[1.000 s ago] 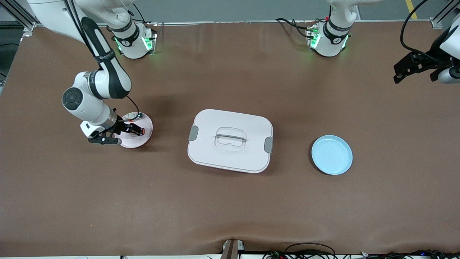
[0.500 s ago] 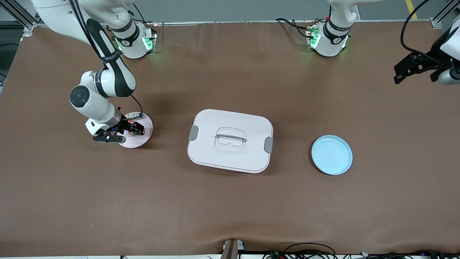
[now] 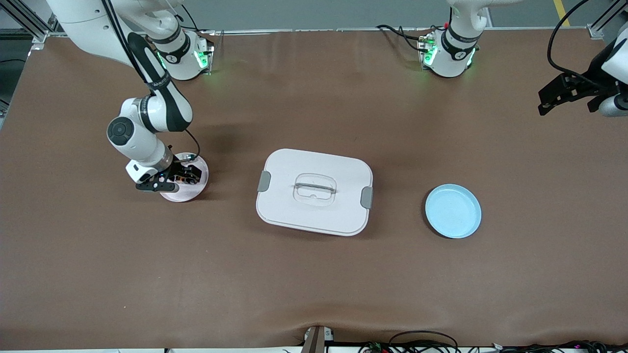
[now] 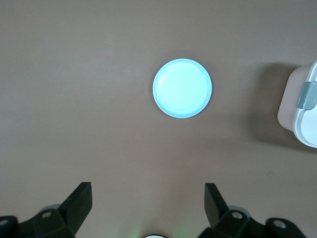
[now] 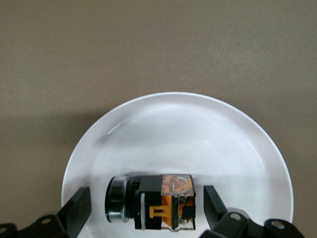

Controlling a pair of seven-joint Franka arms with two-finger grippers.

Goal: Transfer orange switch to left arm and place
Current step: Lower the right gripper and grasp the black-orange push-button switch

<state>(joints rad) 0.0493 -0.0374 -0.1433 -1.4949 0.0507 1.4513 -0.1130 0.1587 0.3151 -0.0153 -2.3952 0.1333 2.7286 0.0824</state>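
Lying lowest in the front view, toward the left arm's end of the table: the blue plate (image 3: 453, 211), bare. Also showing in the left wrist view (image 4: 182, 88), with a corner of the box (image 4: 302, 109) at the frame's edge.

Sitting at mid-table, slightly farther from the front camera than the blue plate: the box (image 3: 314, 191), lid on, grey latches at both ends, clear handle recessed in the lid.

Resting toward the right arm's end of the table, well apart from the box: the pink plate (image 3: 189, 193), appearing white in the right wrist view (image 5: 198, 129). Lying on its side on that plate: the orange switch (image 5: 153, 202), black body, orange block, metal-ringed end.

Hanging low over the pink plate: the right gripper (image 3: 182, 175), fingers (image 5: 77, 206) spread wide, straddling the orange switch without touching it.

Waiting high over the table edge at the left arm's end: the left gripper (image 3: 564, 95), fingers (image 4: 79, 203) likewise standing wide apart, gripping nothing, well apart from every item.
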